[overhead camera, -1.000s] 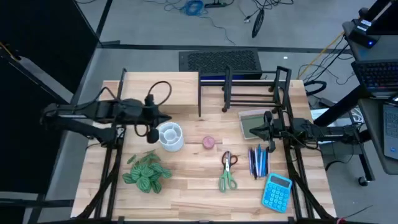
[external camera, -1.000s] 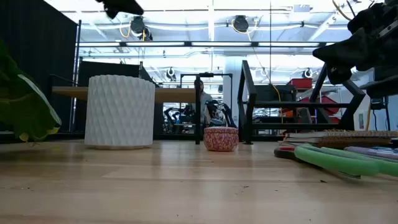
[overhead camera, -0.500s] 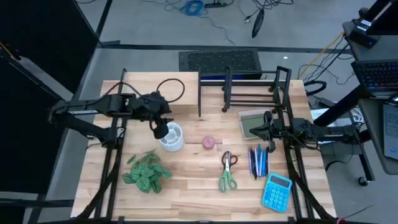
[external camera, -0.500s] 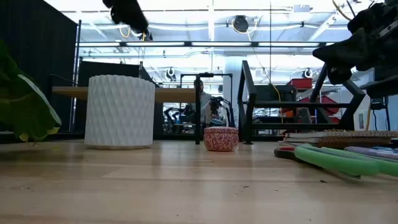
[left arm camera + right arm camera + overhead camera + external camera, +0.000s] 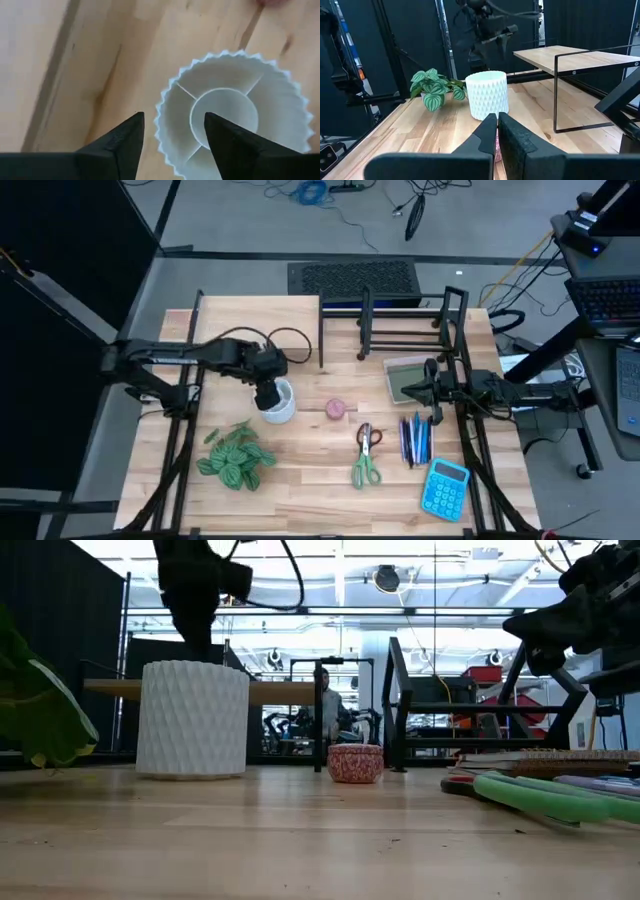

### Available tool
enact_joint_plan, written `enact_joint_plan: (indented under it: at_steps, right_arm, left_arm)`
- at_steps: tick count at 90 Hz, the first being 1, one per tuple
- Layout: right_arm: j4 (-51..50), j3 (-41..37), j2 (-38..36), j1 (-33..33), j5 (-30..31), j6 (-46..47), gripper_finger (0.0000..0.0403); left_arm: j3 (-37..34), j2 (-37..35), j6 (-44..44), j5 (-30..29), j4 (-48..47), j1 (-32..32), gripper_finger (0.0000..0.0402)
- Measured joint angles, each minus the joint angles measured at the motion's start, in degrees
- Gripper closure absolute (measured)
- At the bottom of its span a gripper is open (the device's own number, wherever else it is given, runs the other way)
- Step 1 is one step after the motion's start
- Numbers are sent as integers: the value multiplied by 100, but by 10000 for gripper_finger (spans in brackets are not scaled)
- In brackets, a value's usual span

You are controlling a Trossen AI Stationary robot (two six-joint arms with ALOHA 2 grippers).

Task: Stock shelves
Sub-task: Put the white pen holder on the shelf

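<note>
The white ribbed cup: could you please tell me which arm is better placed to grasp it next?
The left. Its tool is open right above the white cup's rim, while the right tool waits shut beyond the pink pot.

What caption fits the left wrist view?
Left gripper, fingers open, straddling the rim of the white ribbed cup.

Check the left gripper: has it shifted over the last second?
Yes. In the high view the left gripper has shifted slightly to the right, closer to the white ribbed cup, and now hangs open over its rim.
</note>
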Motion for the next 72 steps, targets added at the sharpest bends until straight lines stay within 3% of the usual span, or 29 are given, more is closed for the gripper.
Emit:
enact_joint_plan:
  at_steps: [59,72]
  right_arm:
    - [0,0,0,2,-2,1,403]
    - [0,0,0,2,0,0,403]
  left_arm:
    - [-1009,77,-139,450,1040,494,217]
    - [-1026,186,-135,468,1061,494,258]
